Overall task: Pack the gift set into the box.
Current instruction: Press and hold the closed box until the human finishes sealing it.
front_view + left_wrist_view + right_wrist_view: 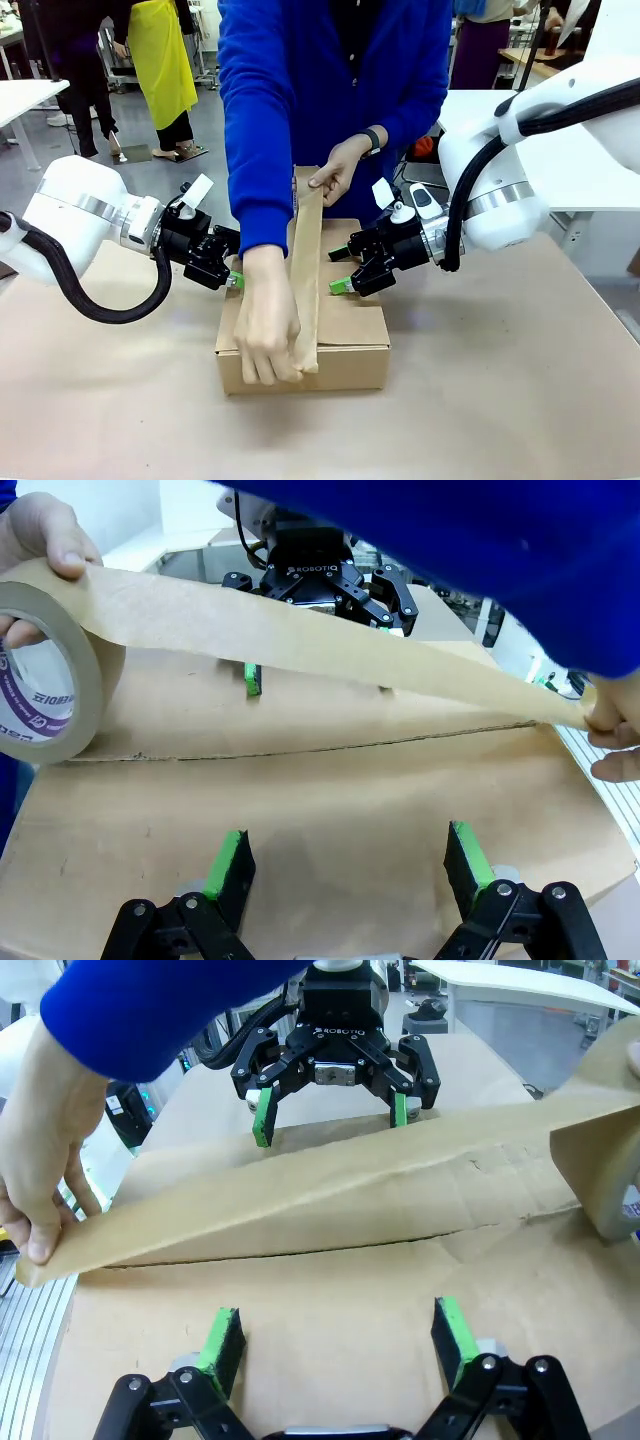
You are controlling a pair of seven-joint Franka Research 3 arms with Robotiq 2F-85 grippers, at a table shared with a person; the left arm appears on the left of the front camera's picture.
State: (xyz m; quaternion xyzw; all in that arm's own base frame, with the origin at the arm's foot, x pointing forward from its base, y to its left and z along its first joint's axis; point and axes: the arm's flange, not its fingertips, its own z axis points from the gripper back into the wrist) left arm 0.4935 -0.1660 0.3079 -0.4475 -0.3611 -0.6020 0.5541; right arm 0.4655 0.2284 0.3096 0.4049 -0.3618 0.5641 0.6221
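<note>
The box [350,325] sits mid-table with its top flaps folded shut; the gift set is hidden. A person stretches a strip of brown tape [306,260] along the centre seam, one hand [265,335] pressing its end at the near edge. The other hand [340,172] holds the tape roll [45,685] at the far edge. My left gripper [232,278] is open, its pads down on the left flap [320,810]. Open too, my right gripper [340,285] has its pads on the right flap [330,1300]. Each wrist view shows the other gripper across the tape [350,1185].
The brown paper-covered table [500,400] spreads around the box. The person in a blue sleeve [260,130] leans over its far side. A white table [560,160] stands behind my right arm.
</note>
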